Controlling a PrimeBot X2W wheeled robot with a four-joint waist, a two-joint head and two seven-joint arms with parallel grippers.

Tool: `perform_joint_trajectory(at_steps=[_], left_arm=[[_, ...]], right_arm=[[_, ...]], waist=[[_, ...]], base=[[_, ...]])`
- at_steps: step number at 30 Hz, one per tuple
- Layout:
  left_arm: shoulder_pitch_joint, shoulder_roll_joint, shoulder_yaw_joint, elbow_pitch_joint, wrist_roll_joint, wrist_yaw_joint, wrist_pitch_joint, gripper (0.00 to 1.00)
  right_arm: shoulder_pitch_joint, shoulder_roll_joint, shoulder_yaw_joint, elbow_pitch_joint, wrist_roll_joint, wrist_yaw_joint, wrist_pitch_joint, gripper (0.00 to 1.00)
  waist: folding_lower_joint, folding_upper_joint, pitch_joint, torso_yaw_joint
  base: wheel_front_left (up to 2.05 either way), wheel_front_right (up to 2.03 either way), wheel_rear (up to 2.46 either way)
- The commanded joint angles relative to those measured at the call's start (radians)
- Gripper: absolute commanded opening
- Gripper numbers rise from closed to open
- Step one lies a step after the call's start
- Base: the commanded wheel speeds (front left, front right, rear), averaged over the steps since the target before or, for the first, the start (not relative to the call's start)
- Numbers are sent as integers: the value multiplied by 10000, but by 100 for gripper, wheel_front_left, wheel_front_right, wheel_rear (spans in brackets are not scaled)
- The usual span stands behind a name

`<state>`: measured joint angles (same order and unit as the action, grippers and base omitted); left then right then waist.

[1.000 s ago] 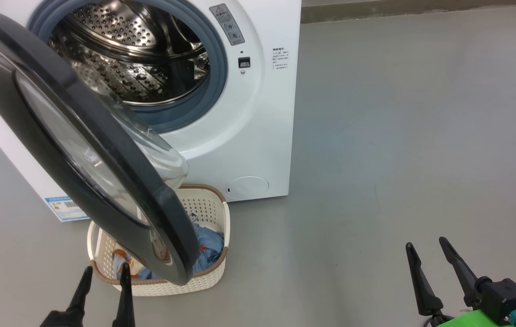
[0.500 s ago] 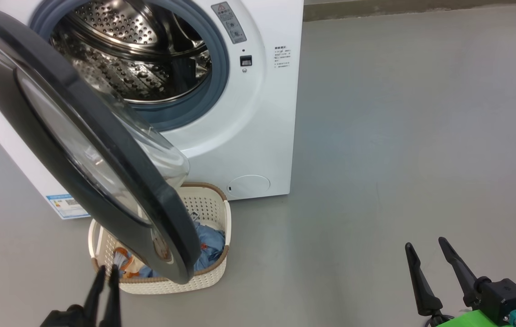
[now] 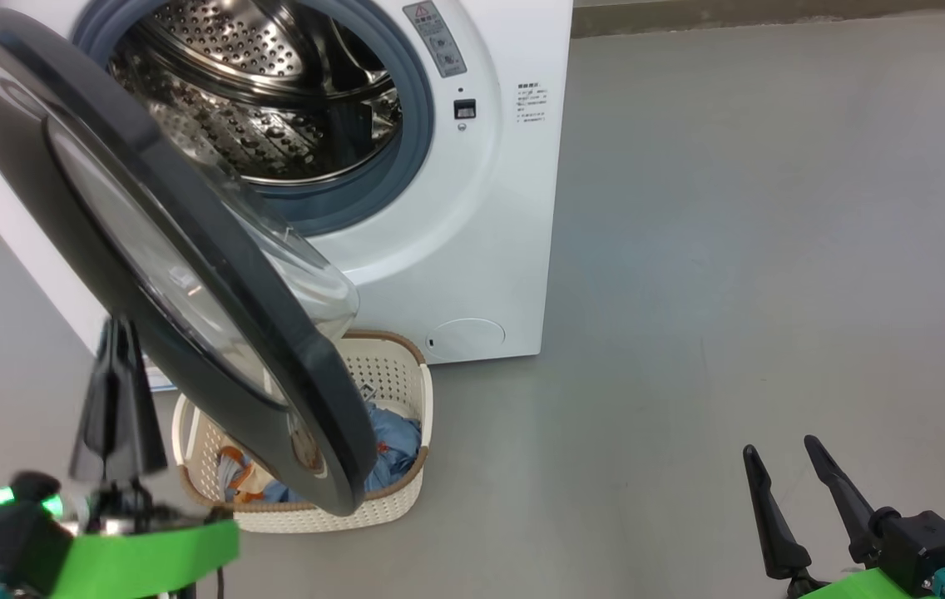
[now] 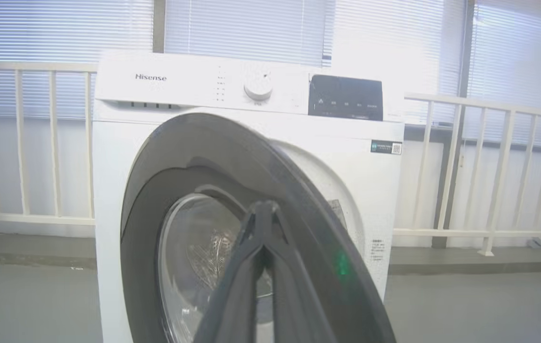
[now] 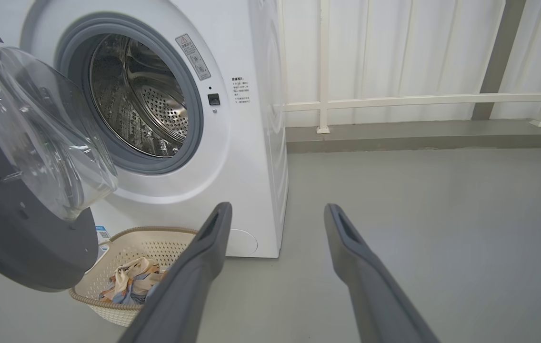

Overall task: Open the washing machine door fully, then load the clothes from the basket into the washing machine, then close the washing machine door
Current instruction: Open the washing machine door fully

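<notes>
The basket (image 3: 389, 507) stands on the floor (image 3: 730, 249) just before the washer (image 3: 472, 249), under its open door (image 3: 306, 391); clothes (image 3: 396, 445) lie in it.

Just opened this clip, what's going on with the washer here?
A two-armed robot is at the door-opening stage of a laundry job. The washing machine door stands partly open, its lower edge above the basket, which holds the clothes; the drum looks empty. The left gripper, fingers shut on nothing, is raised by the door's outer face. The right gripper is open over the floor.
</notes>
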<state>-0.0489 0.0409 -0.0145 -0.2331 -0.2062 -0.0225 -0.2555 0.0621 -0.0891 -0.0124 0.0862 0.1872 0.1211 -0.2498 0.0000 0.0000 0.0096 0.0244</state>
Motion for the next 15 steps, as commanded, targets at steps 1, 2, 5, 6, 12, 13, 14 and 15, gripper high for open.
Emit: perform_joint_trajectory(at_steps=[1,2,5,6,12,13,14,15], left_arm=[[-599,94,194,-645,70,-87,-63,0],[-777,94,80,-964,125,-131,-63,0],[-1300,94,-431,-1633,281,-324,-63,0],[-1449,94,-674,-1725,306,-390,-63,0],[-2326,93,-2121,-1633,116,-541,-63,0],[-2423,93,-2352,-1563,63,-521,-63,0],[-2506,93,-2591,-1470,-20,-496,-63,0],[-2585,93,-2826,-1376,-82,-465,-63,0]], right_arm=[[-89,-44,224,-197,88,96,-120,100],[-95,-49,219,-183,89,96,-120,100],[-107,-41,198,-154,73,96,-120,100],[-108,-36,196,-147,65,96,-120,100],[-186,-9,264,-140,36,96,-120,100],[-208,-6,298,-147,32,96,-120,100],[-222,-3,307,-153,31,96,-120,100],[-239,-8,314,-150,33,96,-120,100]], waist=[[0,0,3,13],[0,0,4,18],[0,0,-10,19],[0,0,-12,16],[0,0,62,-113],[0,0,103,-169],[0,0,134,-210],[0,0,168,-251]], base=[[0,0,0],[0,0,0],[0,0,0],[0,0,0],[0,0,0],[0,0,0],[0,0,0],[0,0,0]])
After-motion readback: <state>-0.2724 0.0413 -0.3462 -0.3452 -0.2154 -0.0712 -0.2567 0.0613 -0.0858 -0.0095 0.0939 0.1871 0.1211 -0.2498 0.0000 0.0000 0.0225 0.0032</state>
